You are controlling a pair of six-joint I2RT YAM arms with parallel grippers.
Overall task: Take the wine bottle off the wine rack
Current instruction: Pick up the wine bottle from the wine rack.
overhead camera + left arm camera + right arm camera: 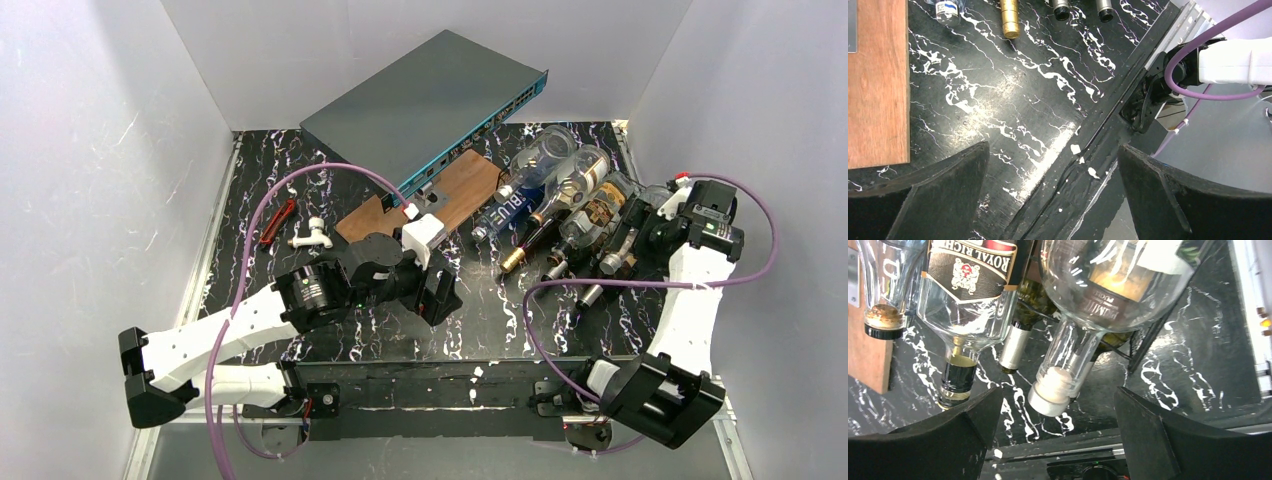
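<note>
Several bottles lie side by side on the black wire wine rack [1137, 346] at the back right, necks toward the arms. A dark green wine bottle [1014, 338] with a silver foil neck lies between a square "Royal Rich" bottle [966, 295] and a clear bottle with a white stopper [1055, 390]. My right gripper [1058, 391] is open just below the necks, and the stopper points into the gap between its fingers without touching them. In the top view the right gripper [640, 235] is at the bottles' right end. My left gripper [1053, 146] hangs open over the table, holding nothing.
A grey network switch [425, 100] leans on a brown wooden board [430, 200] at the back centre. A dark bottle with a gold cap [516, 261] points toward the table's middle. Small red and white items [290, 228] lie at the left. The arms' black base rail [1108, 130] runs along the near edge.
</note>
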